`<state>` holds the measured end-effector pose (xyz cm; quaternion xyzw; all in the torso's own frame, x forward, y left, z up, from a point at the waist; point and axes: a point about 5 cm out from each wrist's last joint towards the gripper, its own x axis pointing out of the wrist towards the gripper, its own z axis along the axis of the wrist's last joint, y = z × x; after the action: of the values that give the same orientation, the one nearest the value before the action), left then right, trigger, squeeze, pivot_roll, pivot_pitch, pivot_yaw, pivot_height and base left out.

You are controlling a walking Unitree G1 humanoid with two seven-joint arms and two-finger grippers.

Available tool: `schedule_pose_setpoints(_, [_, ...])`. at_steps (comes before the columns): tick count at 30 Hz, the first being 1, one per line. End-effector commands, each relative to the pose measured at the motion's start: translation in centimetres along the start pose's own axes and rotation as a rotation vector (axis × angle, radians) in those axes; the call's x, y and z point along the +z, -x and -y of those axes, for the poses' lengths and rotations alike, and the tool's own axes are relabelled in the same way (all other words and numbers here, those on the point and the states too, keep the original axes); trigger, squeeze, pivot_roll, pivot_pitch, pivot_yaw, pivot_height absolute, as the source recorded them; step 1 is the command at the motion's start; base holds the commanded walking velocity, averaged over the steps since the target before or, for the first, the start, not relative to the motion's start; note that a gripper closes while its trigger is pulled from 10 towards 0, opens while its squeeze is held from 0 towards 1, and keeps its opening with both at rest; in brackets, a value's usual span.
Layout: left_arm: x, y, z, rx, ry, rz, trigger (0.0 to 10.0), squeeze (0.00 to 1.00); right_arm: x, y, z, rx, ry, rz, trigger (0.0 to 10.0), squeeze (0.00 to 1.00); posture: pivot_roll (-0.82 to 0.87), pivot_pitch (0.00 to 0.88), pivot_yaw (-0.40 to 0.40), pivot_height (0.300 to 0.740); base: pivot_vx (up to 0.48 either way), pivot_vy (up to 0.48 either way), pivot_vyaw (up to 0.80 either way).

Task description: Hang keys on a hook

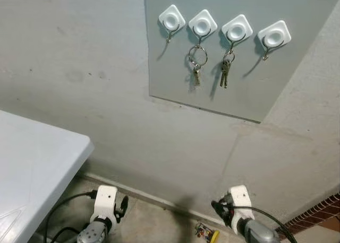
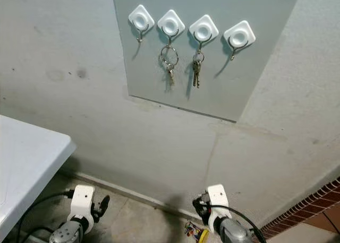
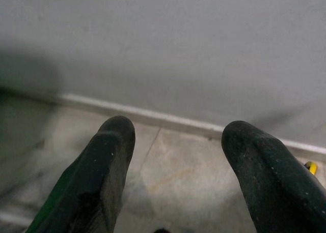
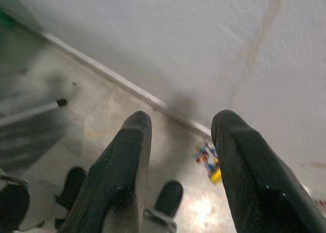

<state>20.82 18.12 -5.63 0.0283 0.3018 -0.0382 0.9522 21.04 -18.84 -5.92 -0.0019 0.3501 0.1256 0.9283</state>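
A grey panel (image 1: 249,89) on the wall carries a row of white diamond-shaped hooks. The first hook (image 1: 171,20) and the last hook (image 1: 273,37) are bare. A big ring with keys (image 1: 197,62) hangs from the second hook (image 1: 202,25). A smaller key bunch (image 1: 226,72) hangs from the third hook (image 1: 237,29). Both arms hang low near the floor. My left gripper (image 1: 122,205) is open with nothing between its fingers (image 3: 114,141). My right gripper (image 1: 219,209) is also open and holds nothing, as its fingers (image 4: 133,141) show.
A white table (image 1: 32,163) juts in at the left. A small yellow and multicoloured object (image 1: 207,233) lies on the tiled floor by the skirting, close to my right gripper. Red brick (image 1: 319,212) shows at the lower right. Black cables trail behind both wrists.
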Motion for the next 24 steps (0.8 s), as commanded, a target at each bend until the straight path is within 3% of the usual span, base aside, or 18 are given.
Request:
schedule_pose_setpoints(1, [-0.3,-0.1,0.0,0.012,0.015,-0.014,10.0,0.00,-1.3,0.4,0.4,-0.051,-0.014,-0.050,10.0,0.00,-0.10,0.006,0.010,0.740,0.000,0.000,0.00])
schedule_pose_setpoints(7, [-1.3,0.0,0.2,0.023,0.043,-0.091,10.0,0.00,-3.2,1.1,0.5,-0.103,-0.027,-0.127,10.0,0.00,-0.11,0.000,0.019,0.740,0.000,0.000,0.00])
schedule_pose_setpoints(16, [-1.6,-0.2,0.6,0.020,0.078,-0.121,10.0,0.00,-4.7,1.8,0.9,-0.172,-0.077,-0.179,10.0,0.00,-0.13,0.000,0.032,0.740,0.000,0.000,0.00])
schedule_pose_setpoints(20, [-3.8,0.8,0.7,0.030,0.093,-0.230,10.0,0.00,-6.8,2.4,-0.3,-0.134,0.106,-0.304,10.0,0.00,-0.13,0.000,0.018,0.740,0.000,0.000,0.00])
schedule_pose_setpoints(24, [-4.6,1.2,1.1,0.021,0.098,-0.261,10.0,0.00,-7.1,2.2,-1.1,-0.102,0.149,-0.330,10.0,0.00,-0.13,0.000,0.009,0.740,0.000,0.000,0.00])
